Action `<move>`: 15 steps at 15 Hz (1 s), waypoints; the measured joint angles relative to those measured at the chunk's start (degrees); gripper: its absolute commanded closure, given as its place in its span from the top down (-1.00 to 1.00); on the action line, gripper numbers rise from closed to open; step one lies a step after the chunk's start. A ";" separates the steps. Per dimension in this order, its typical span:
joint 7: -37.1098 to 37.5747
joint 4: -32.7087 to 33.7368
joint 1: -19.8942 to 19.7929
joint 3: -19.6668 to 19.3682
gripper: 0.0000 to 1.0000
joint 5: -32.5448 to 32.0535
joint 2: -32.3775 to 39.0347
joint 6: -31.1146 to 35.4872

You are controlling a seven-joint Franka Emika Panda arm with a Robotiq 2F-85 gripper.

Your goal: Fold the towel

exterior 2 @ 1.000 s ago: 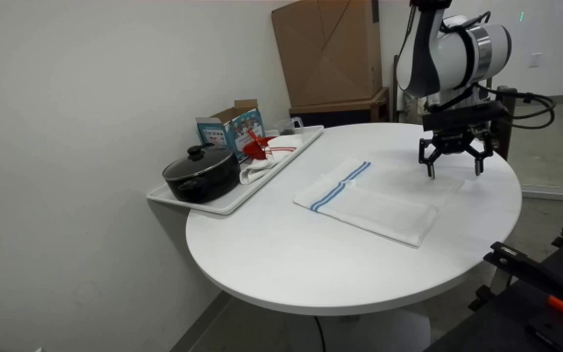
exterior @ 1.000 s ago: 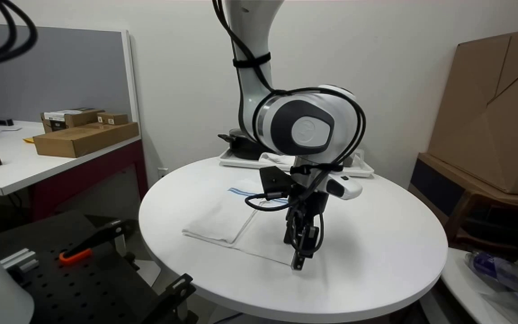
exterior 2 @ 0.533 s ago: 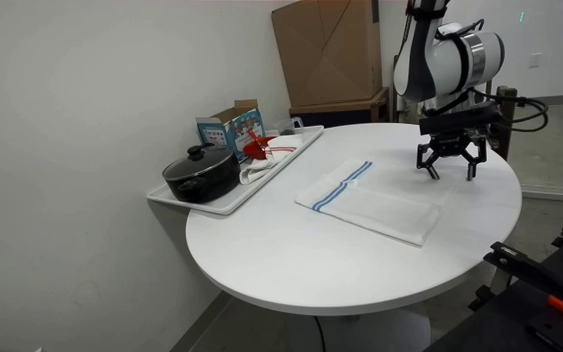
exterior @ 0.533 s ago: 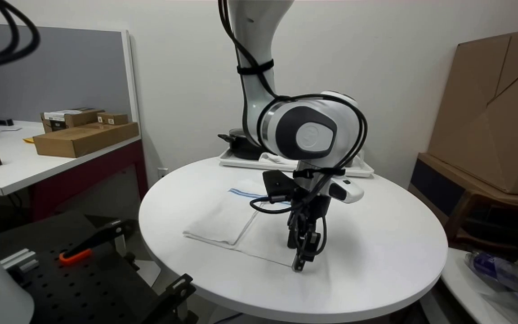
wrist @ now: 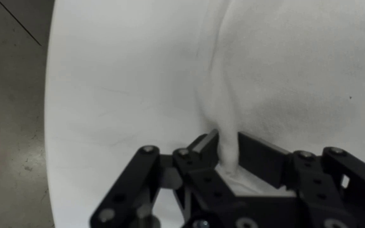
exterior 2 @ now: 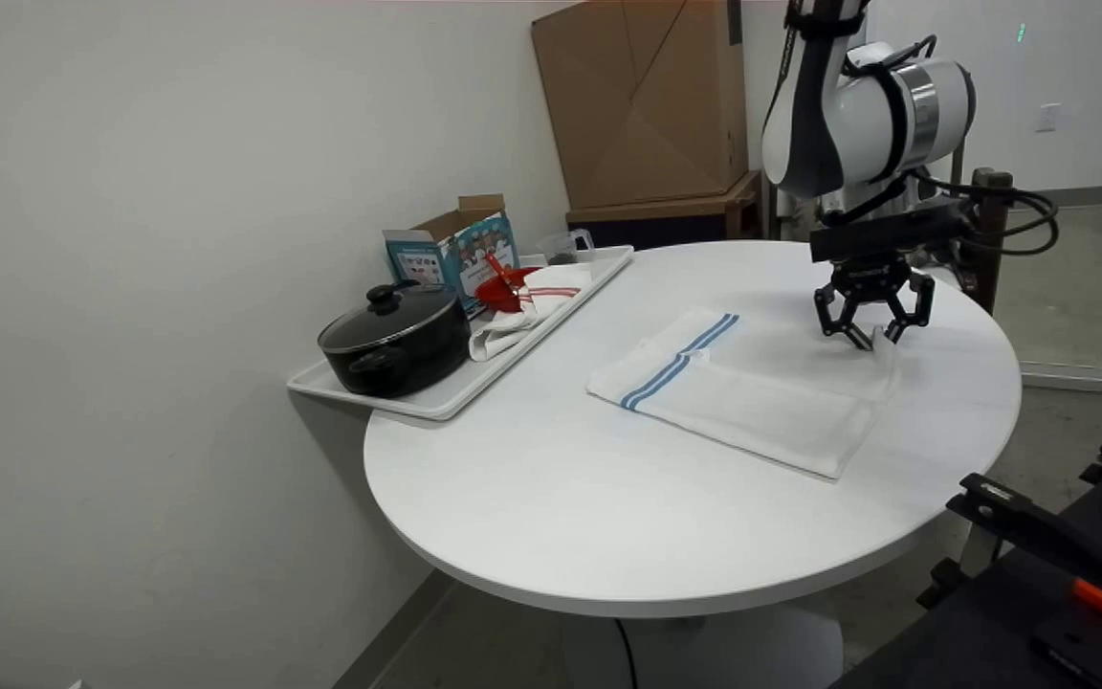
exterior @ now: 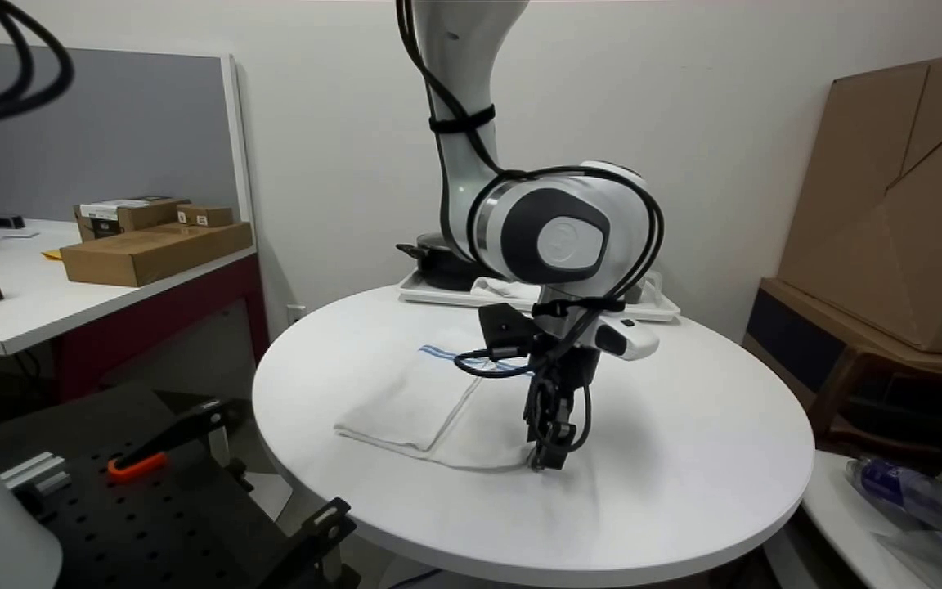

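Gripper [wrist: 228, 147]: jaws narrow, holding a pinched ridge of the towel [exterior 2: 771, 407]. Wrist view has white cloth filling the gap, fingers [wrist: 260, 158] against it on both sides. Grip is by a corner, at the end away from the blue stripes [exterior 2: 656, 380]. Tips are low over the round white table [exterior 2: 608, 536]; can't tell if they touch it.

In an exterior view the pinched bit sticks up; rest of the towel lies on the table. Thicker folded part on one side, flatter part runs to the grip.

Arm [exterior: 456, 159] comes down from above. Floor [wrist: 11, 126] shows past the table edge in the wrist view.

White tray [exterior 2: 460, 390] sits by the wall [exterior 2: 178, 287], well apart from the towel, one end past the table edge. On it: black pot [exterior 2: 407, 354] with lid [exterior 2: 360, 330] on, blue box [exterior 2: 494, 244] with flaps up, red item [exterior 2: 501, 295] (can't tell what), red-striped cloth [exterior 2: 509, 332], clear cup [exterior 2: 562, 251].

Farther out: big carton [exterior: 888, 221] on brown furniture [exterior: 806, 327], desk [exterior: 29, 303] with cardboard boxes [exterior: 152, 255], black holed board [exterior: 144, 515].
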 measured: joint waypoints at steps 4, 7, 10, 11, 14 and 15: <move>1.32 1.01 -1.36 2.11 -0.96 7.87 -0.26 -1.81; 1.81 1.93 -3.22 3.91 -0.97 14.85 -1.02 -1.85; 1.72 2.40 -5.95 5.43 -0.97 21.42 -3.06 -1.85; 1.62 2.45 -6.95 5.89 -0.98 23.49 -3.90 -1.85; 0.63 2.45 -9.05 6.44 -0.98 29.20 -6.29 -1.85; 0.33 2.43 -9.28 6.40 -0.99 30.31 -6.87 -1.85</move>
